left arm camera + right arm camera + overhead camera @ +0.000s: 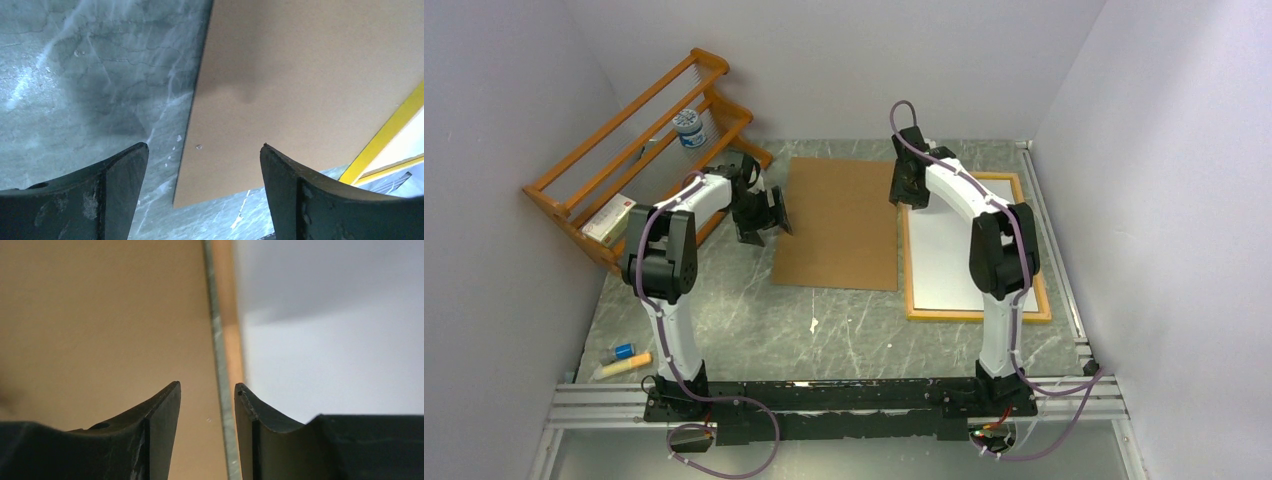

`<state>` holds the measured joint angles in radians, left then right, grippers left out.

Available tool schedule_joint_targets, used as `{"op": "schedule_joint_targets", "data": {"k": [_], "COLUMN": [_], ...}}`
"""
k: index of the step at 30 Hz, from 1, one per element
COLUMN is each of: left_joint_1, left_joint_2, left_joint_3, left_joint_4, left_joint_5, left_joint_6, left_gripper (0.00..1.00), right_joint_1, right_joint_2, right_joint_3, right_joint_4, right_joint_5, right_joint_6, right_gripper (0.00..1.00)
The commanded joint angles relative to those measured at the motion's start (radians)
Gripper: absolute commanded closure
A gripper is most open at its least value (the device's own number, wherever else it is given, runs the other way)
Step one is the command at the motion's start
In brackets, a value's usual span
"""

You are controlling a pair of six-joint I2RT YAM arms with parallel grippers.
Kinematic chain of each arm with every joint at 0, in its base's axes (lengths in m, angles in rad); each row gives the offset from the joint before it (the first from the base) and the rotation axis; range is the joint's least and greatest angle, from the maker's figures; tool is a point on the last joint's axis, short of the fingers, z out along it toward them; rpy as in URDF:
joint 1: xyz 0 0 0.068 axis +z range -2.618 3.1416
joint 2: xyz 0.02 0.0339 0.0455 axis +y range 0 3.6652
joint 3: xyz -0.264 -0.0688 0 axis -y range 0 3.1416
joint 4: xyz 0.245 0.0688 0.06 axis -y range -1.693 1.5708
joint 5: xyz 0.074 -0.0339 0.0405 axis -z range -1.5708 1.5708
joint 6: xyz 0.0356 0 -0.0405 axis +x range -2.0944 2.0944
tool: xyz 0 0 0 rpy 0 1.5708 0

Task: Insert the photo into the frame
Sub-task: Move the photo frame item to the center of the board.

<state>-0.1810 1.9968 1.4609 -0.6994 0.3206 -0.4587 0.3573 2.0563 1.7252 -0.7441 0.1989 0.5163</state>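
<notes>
**Both grippers spread, photo lying inside the frame**

At the far left, a slatted wooden rack (624,150) stood against the wall, with a white jar (690,128) on its upper part and a small box (607,222) lower down. Two small tubes (622,358) lay on the grey marbled table (754,320) near the left arm's base.

The left gripper (762,222) hung just beside the left edge of the brown hardboard panel (839,225). In the wrist view its fingers (115,175) stood wide apart with nothing between them, above the panel's edge and bare tabletop.

The panel lay flat in the middle of the table. Just to its right lay the frame (984,315), also flat, a narrow strip of table between them.

The right gripper (911,195) hovered over the frame's far left corner. Its fingers (160,410) were parted by a smaller gap, holding nothing and lined up over that strip.

The photo (944,260) rested inside the frame's border, white side up.
</notes>
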Motion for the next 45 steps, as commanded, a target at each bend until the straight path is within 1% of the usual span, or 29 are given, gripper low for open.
{"op": "schedule_joint_targets", "data": {"k": [1,8,11,15,17,21,28,31,34,37,38,40,42,45], "left_joint_1": [0.007,0.017,0.021,0.022,0.023,0.023,0.023,0.023,0.023,0.023,0.023,0.023,0.023,0.023], "left_joint_2": [0.023,0.066,0.086,0.103,0.114,0.124,0.15,0.17,0.182,0.189,0.188,0.176,0.161,0.158], "left_joint_3": [0.026,0.027,0.026,0.015,0.017,0.014,0.009,0.014,0.001,-0.018,-0.025,-0.047,-0.063,-0.062], "left_joint_4": [0.012,0.064,0.099,0.138,0.138,0.143,0.132,0.104,0.099,0.109,0.113,0.129,0.13,0.114], "left_joint_5": [-0.026,-0.016,0.004,0.042,0.052,0.083,0.129,0.144,0.181,0.222,0.234,0.25,0.248,0.254], "left_joint_6": [-0.013,-0.014,-0.03,-0.036,-0.038,-0.045,-0.08,-0.104,-0.123,-0.131,-0.132,-0.125,-0.114,-0.085], "left_gripper": [0.12,0.1,0.1,0.12,0.12,0.12,0.16,0.18,0.22,0.27,0.31,0.36,0.38,0.38], "right_joint_1": [0.052,0.084,0.084,0.086,0.085,0.086,0.086,0.084,0.084,0.075,0.067,0.056,0.047,0.04], "right_joint_2": [-0.052,-0.012,0.002,0.008,0.002,0.021,0.056,0.067,0.056,0.024,0.007,-0.03,-0.055,-0.08], "right_joint_3": [-0.057,-0.095,-0.107,-0.14,-0.166,-0.178,-0.197,-0.211,-0.237,-0.263,-0.269,-0.269,-0.24,-0.205], "right_joint_4": [0.052,0.048,0.04,0.051,0.078,0.082,0.093,0.109,0.16,0.228,0.252,0.292,0.297,0.297], "right_joint_5": [-0.099,-0.088,-0.059,-0.034,-0.047,-0.057,-0.093,-0.131,-0.192,-0.33,-0.385,-0.461,-0.522,-0.584], "right_joint_6": [0.05,0.112,0.14,0.156,0.156,0.166,0.178,0.185,0.176,0.166,0.171,0.175,0.161,0.152], "right_gripper": [0.53,0.47,0.44,0.3,0.26,0.25,0.24,0.24,0.24,0.25,0.25,0.25,0.25,0.26]}}
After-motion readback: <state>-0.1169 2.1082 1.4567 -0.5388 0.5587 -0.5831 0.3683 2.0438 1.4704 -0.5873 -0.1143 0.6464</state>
